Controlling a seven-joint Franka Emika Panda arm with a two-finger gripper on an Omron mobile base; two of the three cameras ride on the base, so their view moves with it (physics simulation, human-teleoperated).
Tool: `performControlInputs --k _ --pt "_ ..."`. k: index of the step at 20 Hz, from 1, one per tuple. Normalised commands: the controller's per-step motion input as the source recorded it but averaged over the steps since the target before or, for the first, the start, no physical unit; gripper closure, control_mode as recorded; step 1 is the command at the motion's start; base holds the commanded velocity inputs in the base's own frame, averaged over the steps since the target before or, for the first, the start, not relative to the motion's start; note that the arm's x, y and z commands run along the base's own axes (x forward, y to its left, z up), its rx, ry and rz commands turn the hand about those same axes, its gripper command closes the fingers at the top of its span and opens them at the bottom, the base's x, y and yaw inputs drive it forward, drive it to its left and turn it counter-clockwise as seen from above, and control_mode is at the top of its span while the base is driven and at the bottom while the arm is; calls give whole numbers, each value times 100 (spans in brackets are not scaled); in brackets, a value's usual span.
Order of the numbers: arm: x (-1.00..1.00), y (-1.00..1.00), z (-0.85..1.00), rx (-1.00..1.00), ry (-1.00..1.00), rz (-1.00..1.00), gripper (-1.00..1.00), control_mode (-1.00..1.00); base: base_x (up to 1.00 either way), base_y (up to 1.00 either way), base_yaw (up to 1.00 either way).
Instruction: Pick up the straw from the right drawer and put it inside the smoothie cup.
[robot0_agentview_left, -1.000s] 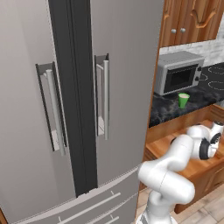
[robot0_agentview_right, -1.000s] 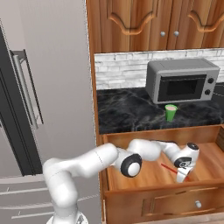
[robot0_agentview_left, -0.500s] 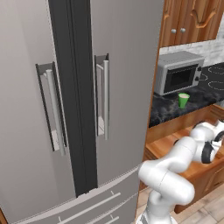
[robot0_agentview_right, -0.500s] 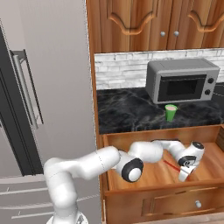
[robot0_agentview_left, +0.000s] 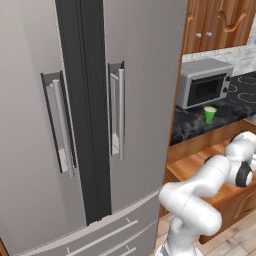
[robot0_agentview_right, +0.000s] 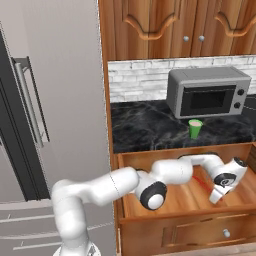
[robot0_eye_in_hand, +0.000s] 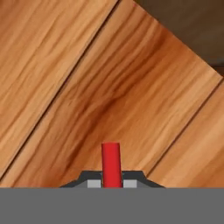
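Right drawer (robot0_agentview_right: 165, 197) pulled open below the dark bench (robot0_agentview_right: 145, 127), gripper (robot0_eye_in_hand: 112, 181) lowered inside it, jaws closed on the red straw (robot0_eye_in_hand: 111, 164) over the wooden drawer floor, green smoothie cup (robot0_agentview_right: 195, 128) stood upright on the bench before the microwave (robot0_agentview_right: 209, 92)

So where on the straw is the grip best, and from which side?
Near one end, from above, much as now: the straw is a thin straight stick lying low in the right drawer, so the fingers close across its width, leaving a free end to drop into the smoothie cup.
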Motion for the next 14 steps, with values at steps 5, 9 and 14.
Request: performControlInputs --k 5,9,14 --pt "-37 45 50 -1 -8 -7 100 -100 0 0 0" --pt "-33 68 47 -3 -4 -8 100 -100 0 0 0" --pt "-42 78 40 -2 0 -10 100 -100 0 0 0"
